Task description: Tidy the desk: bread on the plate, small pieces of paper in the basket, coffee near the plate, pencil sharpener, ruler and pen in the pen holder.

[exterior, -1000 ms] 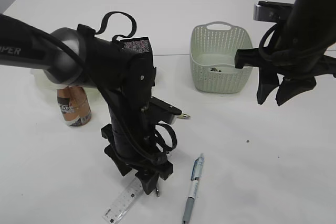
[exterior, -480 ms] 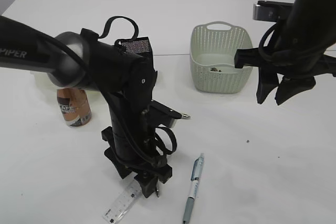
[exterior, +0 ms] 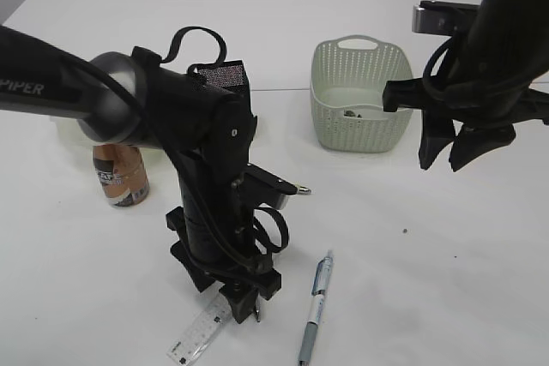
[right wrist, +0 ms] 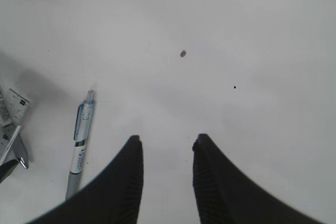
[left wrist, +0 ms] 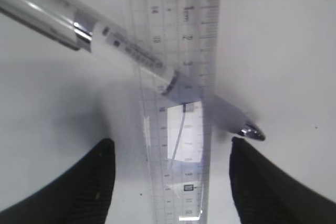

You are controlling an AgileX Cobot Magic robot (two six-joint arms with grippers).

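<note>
Change: left gripper [exterior: 243,308] has sunk slightly, then held | tool: jaws spread, empty, straddling flat translucent plastic ruler [left wrist: 178,145] on white desk [exterior: 429,255] | right gripper [right wrist: 165,177] part-open, empty | next: likely closing on ruler.

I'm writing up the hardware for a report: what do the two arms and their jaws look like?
Both arms are matte black. The left arm has a grey-silver joint, white lettering ending "IPER", and looped black cables. The left gripper and right gripper have black, tapered jaws with finely ribbed faces. The right arm carries a silver-grey block.
</note>
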